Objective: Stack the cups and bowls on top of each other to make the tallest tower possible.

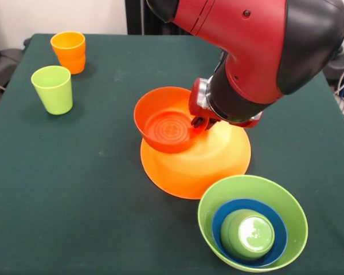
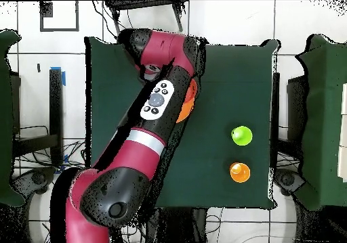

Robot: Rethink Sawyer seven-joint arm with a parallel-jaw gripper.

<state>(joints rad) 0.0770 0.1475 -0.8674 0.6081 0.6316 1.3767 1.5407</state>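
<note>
The very large orange-yellow bowl [image 1: 218,157] lies upside down in the middle of the table. The small red-orange bowl [image 1: 163,123] hangs tilted from my gripper, opening toward the camera. My gripper [image 1: 202,121] is shut on that bowl's right rim. The large light green bowl [image 1: 209,220] stands upright at the front right, with the small blue bowl [image 1: 218,220] nested in it and a green cup [image 1: 247,235] inside that. A lime green cup [image 1: 53,89] and an orange cup [image 1: 69,51] stand at the far left. The purple bowl is out of view.
In the overhead view my arm [image 2: 159,105] covers the bowls, leaving only a sliver of the orange bowl [image 2: 185,109]. The lime green cup [image 2: 241,135] and the orange cup [image 2: 240,172] stand apart at the right of the green table [image 2: 223,71].
</note>
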